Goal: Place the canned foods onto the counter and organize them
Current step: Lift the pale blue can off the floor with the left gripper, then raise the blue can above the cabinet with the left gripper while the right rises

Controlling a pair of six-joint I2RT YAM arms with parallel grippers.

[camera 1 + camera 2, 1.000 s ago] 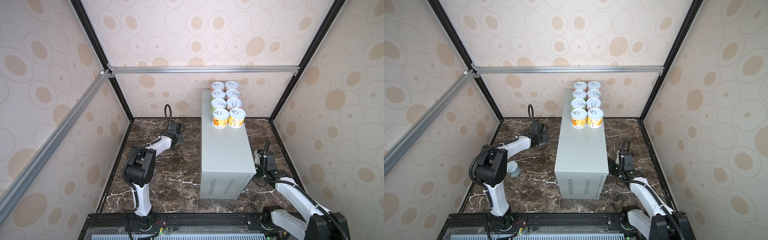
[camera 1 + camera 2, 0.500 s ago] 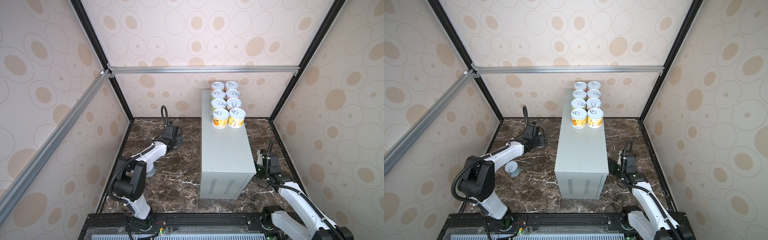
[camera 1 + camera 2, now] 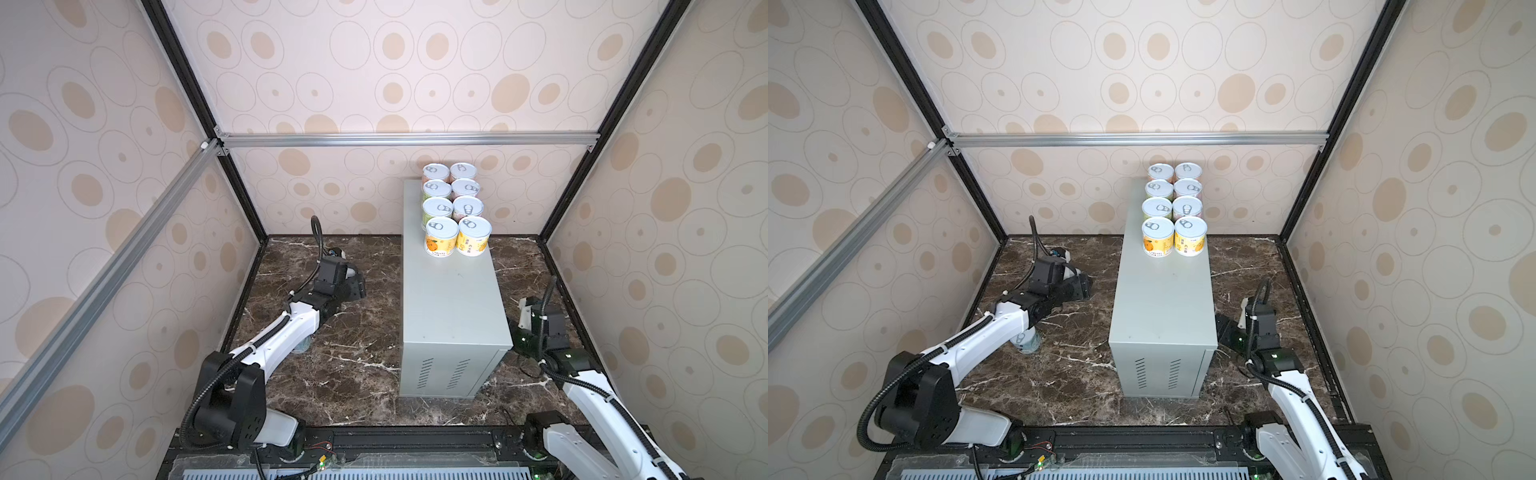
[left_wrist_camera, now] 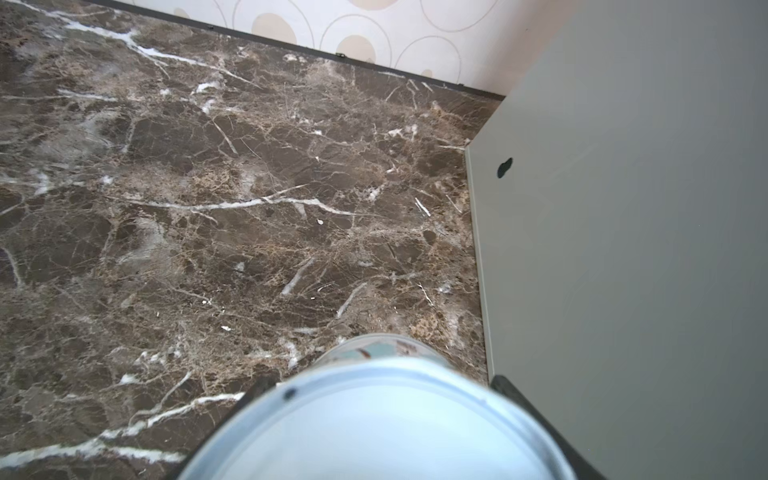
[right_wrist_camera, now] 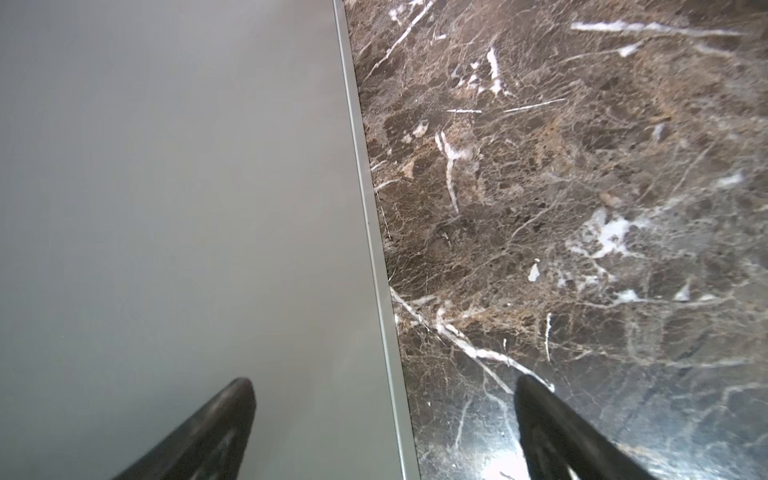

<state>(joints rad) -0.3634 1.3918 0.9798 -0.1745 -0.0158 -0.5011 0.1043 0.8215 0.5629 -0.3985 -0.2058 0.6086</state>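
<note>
You have eight cans [image 3: 453, 212] upright in two touching rows of four at the far end of the grey counter [image 3: 451, 299]. A ninth can [image 3: 1027, 340] stands on the marble [image 3: 1084, 374]. The left gripper [image 4: 380, 384] holds a pale-blue-labelled can [image 4: 374, 424] beside the counter's wall.

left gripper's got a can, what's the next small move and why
Probably raise the left gripper and its can above the counter: the can hangs low beside the counter's side wall, and bare top lies in front of the orange can.

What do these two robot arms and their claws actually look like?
The left arm and right arm have white tubular links joined by chunky black joints. A black ribbed cable hose runs along each. The right gripper shows two dark, tapered fingers.
</note>
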